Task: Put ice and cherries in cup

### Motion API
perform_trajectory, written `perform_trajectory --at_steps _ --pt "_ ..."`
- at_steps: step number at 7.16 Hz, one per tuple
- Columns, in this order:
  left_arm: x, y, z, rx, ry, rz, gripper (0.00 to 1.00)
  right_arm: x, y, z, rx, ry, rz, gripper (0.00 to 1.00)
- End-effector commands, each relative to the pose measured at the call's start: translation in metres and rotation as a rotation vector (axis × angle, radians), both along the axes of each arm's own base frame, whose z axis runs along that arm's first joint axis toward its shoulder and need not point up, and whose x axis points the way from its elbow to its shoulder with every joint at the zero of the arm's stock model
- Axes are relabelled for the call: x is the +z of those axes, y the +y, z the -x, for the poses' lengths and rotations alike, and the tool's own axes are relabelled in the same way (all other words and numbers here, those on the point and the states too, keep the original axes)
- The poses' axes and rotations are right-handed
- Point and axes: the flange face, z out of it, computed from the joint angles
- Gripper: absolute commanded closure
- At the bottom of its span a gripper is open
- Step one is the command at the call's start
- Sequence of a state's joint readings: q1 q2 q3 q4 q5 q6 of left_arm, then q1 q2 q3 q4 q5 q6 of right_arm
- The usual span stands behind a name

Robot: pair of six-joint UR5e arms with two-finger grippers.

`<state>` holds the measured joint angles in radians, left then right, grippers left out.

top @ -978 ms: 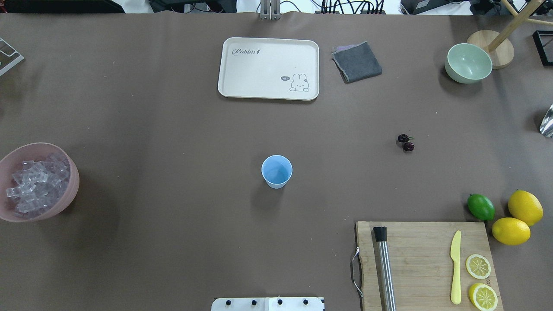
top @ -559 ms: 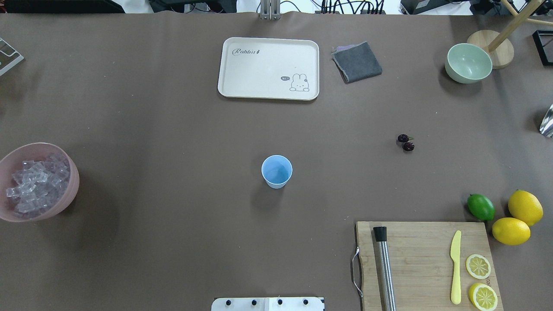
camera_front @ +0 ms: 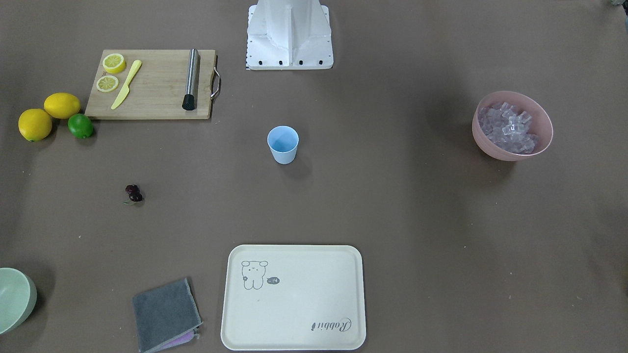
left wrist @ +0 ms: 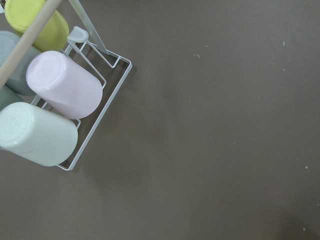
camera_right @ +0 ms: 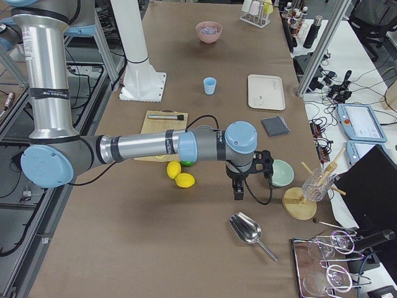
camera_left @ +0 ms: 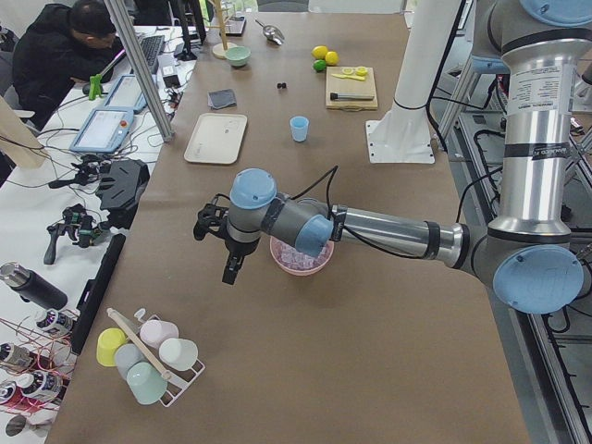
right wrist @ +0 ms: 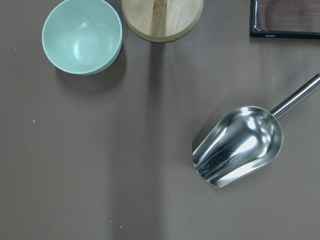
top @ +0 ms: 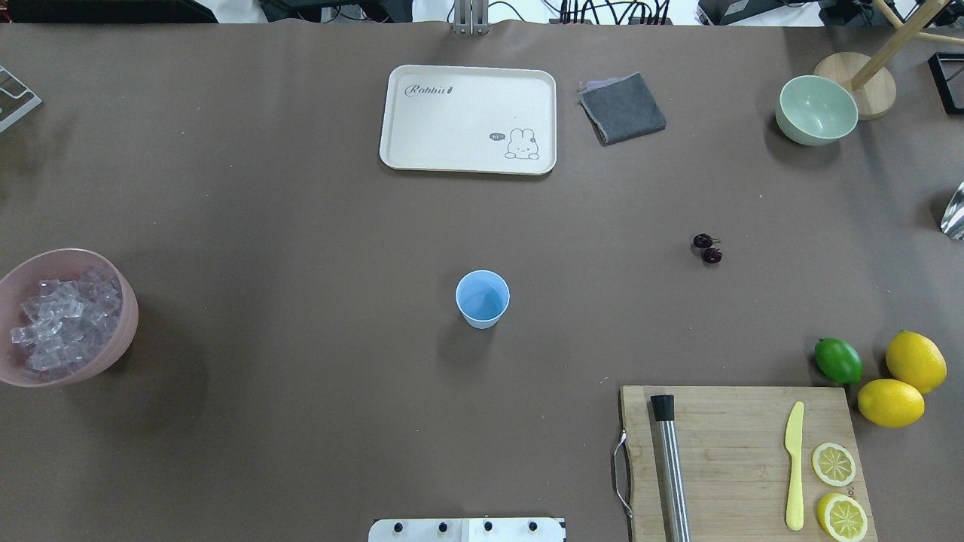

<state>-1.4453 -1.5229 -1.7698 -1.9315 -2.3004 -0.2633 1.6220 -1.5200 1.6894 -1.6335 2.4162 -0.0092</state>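
1. The cup (top: 482, 299) stands upright mid-table, seemingly empty.
2. The ice (top: 64, 320) is heaped in the pink bowl (top: 129, 331) at the table's left edge, well apart from the cup.
3. The cherries (top: 707, 248) lie on the bare table to the cup's right, well apart from it.
4. The left gripper (camera_left: 228, 276) hangs just beside the pink bowl; I cannot tell whether it is clenched or released.
5. The right gripper (camera_right: 238, 194) hangs between the pale green bowl (camera_right: 282, 172) and the metal scoop (camera_right: 248, 231); I cannot tell its grip either.

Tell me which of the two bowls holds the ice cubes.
The pink bowl holds the ice; it stands on the robot's left. The pale green bowl, far right, is empty.
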Motion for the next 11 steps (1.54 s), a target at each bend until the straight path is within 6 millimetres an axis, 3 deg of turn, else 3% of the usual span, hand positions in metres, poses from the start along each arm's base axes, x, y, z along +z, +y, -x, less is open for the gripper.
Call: perform_trajectory --at_steps 1,3,4,6,8,10,11 --pt "-0.006 0.025 -0.063 0.017 0.072 0.008 0.02 -0.002 -0.001 -0.001 0.001 0.000 -0.004 0.00" --pt "-0.021 0.052 -0.101 0.010 0.143 0.044 0.02 -0.002 -0.002 -0.001 0.002 0.000 -0.003 0.00" --pt "-0.020 0.060 -0.109 0.007 0.150 0.043 0.02 -0.002 -0.001 -0.001 0.002 0.000 -0.004 0.00" --pt "-0.024 0.068 -0.162 0.003 0.087 0.040 0.02 -0.004 -0.003 -0.002 0.004 0.004 -0.008 0.00" --pt "-0.022 0.083 -0.195 0.078 0.078 0.038 0.02 -0.006 -0.005 -0.002 0.004 0.008 -0.011 0.00" --pt "-0.013 0.089 -0.202 0.103 0.071 0.051 0.02 -0.005 -0.005 -0.002 0.005 0.010 -0.010 0.00" --pt "-0.001 0.100 -0.194 0.106 0.065 0.056 0.02 -0.005 -0.005 -0.002 0.006 0.010 -0.009 0.00"
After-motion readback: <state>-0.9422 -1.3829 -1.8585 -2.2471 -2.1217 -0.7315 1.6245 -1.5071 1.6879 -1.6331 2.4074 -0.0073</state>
